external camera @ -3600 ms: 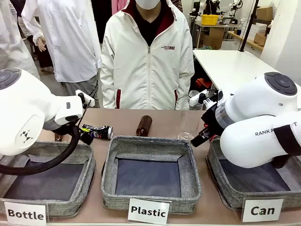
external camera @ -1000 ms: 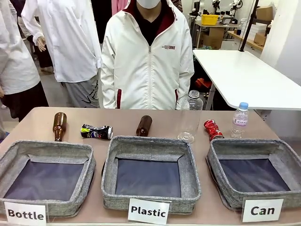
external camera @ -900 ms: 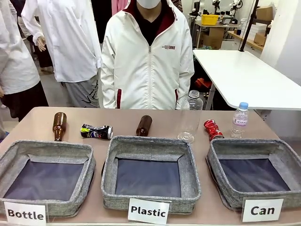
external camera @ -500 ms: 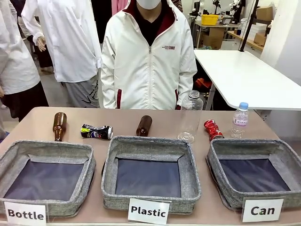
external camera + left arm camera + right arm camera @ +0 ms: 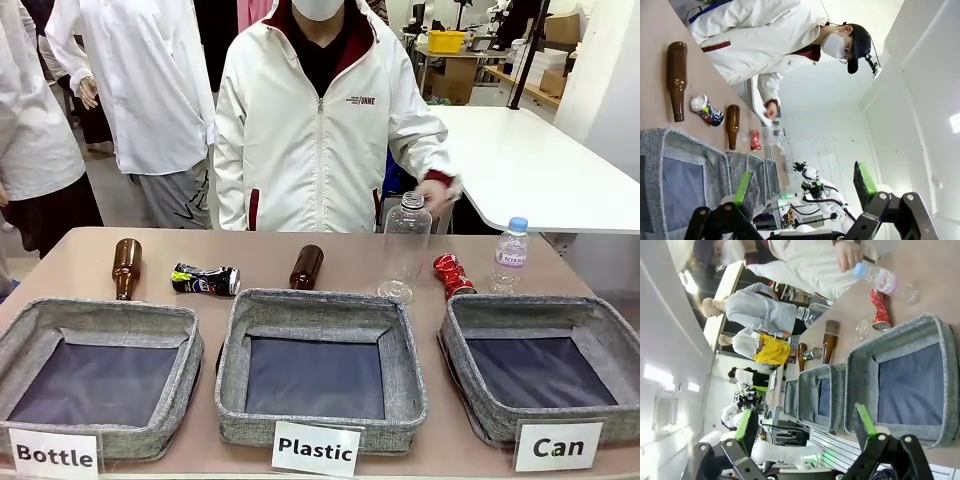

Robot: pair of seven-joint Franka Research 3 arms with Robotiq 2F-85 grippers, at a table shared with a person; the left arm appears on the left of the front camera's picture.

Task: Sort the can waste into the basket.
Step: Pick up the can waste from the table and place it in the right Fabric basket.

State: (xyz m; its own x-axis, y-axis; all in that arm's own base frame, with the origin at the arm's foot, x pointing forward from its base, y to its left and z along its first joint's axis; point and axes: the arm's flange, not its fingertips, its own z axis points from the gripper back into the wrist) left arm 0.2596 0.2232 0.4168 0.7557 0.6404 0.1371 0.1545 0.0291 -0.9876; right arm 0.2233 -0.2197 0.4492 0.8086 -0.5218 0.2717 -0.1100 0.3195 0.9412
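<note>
While left gripper [image 5: 804, 184] and right gripper [image 5: 806, 422] gape empty, a person's hand [image 5: 435, 190] hovers by the clear bottle [image 5: 404, 250].

The tan table [image 5: 260, 260] spans the middle of the front view, with three grey fabric baskets in a row along its lower part: the "Bottle" basket [image 5: 100, 311] lower left, the "Plastic" basket [image 5: 320, 300] centre, the "Can" basket [image 5: 540, 304] lower right. Behind them, left to right, lie a brown bottle [image 5: 125, 267], a black crushed can [image 5: 205, 279] and a second brown bottle [image 5: 306, 266]. Further right stand a clear plastic bottle [image 5: 405, 245] and a small blue-capped bottle [image 5: 511, 255], with a red crushed can [image 5: 453, 275] lying between them.
</note>
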